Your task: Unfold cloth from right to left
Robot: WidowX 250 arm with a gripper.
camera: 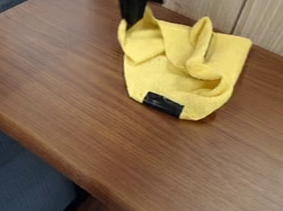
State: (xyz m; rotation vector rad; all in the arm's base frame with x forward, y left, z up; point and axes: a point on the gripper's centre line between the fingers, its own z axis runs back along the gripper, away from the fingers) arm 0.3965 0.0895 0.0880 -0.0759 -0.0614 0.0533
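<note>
You've got the gripper (129, 23) pinching the yellow cloth (158, 82) at its upper-left edge. Fabric's soft-looking, rumpled into rounded folds, black patch (163, 104) on its near edge, at your wood-grain desk's (100, 126) far side.

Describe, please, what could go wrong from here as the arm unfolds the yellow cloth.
The soft yellow cloth is bunched in overlapping folds, so a pull might drag it whole across the brown wood-grain table instead of opening it. The black two-finger hand is right at its upper-left edge, where a grip could slip. The raised folds could also collapse into fresh creases.
</note>
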